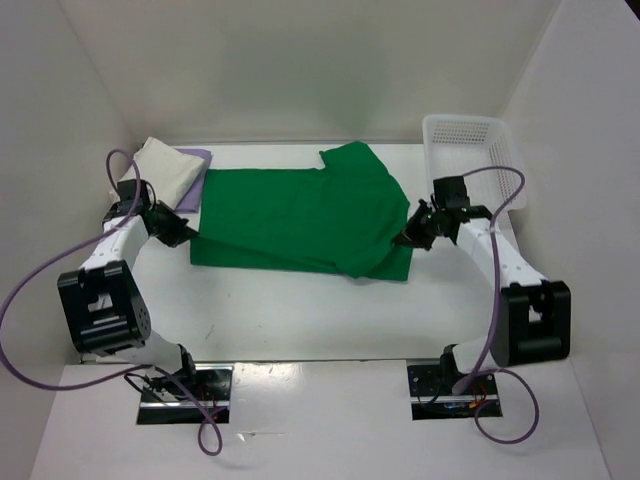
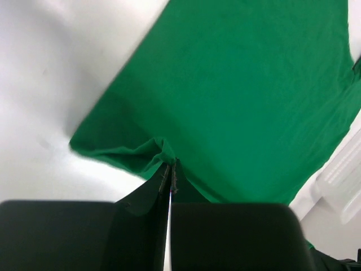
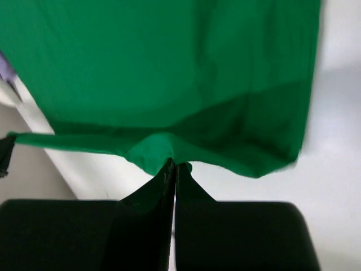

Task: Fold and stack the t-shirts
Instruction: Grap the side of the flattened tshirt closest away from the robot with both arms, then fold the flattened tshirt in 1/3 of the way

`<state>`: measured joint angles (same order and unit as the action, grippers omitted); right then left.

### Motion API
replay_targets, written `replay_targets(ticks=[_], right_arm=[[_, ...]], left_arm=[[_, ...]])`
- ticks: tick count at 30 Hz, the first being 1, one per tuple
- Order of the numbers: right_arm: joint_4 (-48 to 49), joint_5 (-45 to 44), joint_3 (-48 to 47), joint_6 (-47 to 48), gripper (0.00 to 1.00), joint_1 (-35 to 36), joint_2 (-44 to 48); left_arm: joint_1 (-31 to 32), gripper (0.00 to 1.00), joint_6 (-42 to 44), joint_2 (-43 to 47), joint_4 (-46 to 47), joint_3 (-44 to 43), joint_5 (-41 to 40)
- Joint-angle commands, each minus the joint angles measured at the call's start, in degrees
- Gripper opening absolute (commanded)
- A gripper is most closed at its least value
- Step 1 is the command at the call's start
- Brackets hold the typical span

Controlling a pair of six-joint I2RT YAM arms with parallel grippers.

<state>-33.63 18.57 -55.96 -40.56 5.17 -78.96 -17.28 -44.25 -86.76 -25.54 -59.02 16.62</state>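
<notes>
Two pinches hold my green shirt (image 1: 300, 215): the left end effector (image 1: 186, 236) is clenched on its edge at one end, the right end effector (image 1: 405, 240) on a bunched fold at the other. I see the shirt spread between them over the counter (image 1: 300, 315). Beyond the left one, the cream shirt (image 1: 163, 168) overlaps the lavender shirt (image 1: 197, 182); a basket (image 1: 465, 135) stands beyond the right.
</notes>
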Motion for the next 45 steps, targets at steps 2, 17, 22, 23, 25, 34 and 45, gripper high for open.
replay_targets(ticks=[2,17,22,23,25,34,45], right_arm=[[7.69,-5.99,-11.87,2.94,0.0,0.19,-7.25],[8.93,-8.19,-35.43,5.14,0.01,-0.86,-33.01],[11.82,-6.8,-37.11,4.61,0.09,-0.86,-35.04],[12.53,-6.01,-37.81,4.61,0.16,-0.86,-35.04],[11.66,-4.6,-38.52,4.61,0.24,-0.86,-34.51],[12.18,-8.73,-17.21,3.74,0.09,-0.86,-13.96],[12.71,-15.31,5.51,1.44,0.48,-0.86,-6.91]], left_arm=[[1.36,0.0,-2.86,-6.47,4.88,-5.22,0.61],[3.74,0.01,-2.86,-22.05,5.41,-17.35,-7.13],[3.74,0.24,-3.38,-22.66,4.89,-17.35,-9.06],[3.74,0.28,-3.39,-21.62,4.89,-16.66,-9.06],[3.05,0.4,-3.39,-18.99,4.89,-15.86,-8.37],[1.99,0.5,-2.33,-2.89,5.94,-0.84,-7.57],[-1.79,0.5,-0.49,-11.06,7.52,3.65,-0.37]])
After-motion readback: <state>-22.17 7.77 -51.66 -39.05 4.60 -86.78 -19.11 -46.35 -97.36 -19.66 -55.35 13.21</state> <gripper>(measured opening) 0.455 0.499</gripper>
